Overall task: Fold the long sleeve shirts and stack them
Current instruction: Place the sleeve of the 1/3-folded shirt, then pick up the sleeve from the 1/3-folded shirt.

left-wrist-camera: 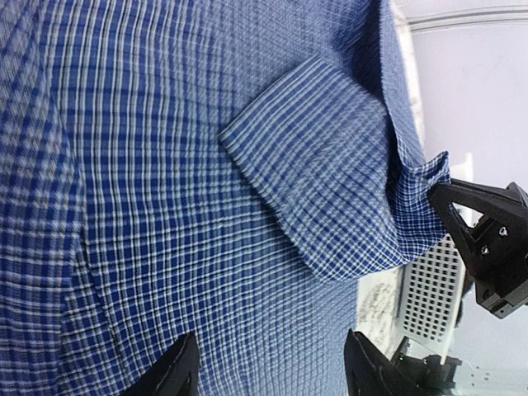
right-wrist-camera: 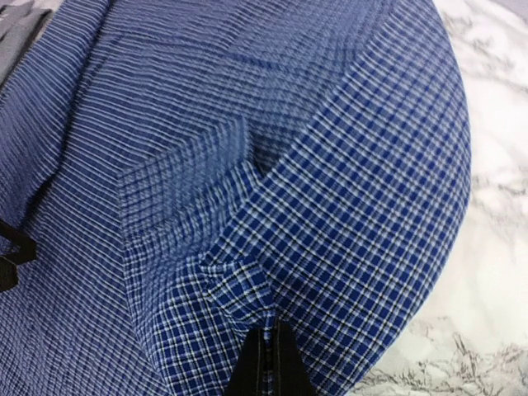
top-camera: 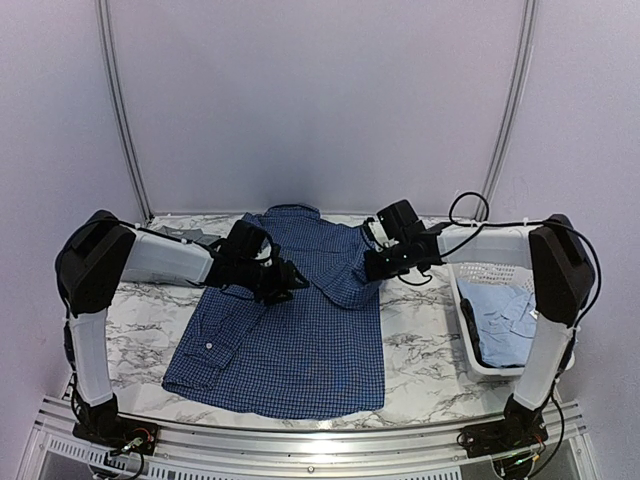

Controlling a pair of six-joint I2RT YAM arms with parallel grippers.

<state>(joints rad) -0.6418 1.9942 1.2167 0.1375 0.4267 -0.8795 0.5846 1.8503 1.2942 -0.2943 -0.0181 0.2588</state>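
Dark blue checked shirt: we find it spread on the marble table, between both arms.
Right gripper: clamped on the shirt's sleeve, lifted over the chest.
Left gripper: we note jaws apart, poised over the cloth beside the cuff.

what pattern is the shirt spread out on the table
The shirt is dark blue fine check, clearest in right wrist view.
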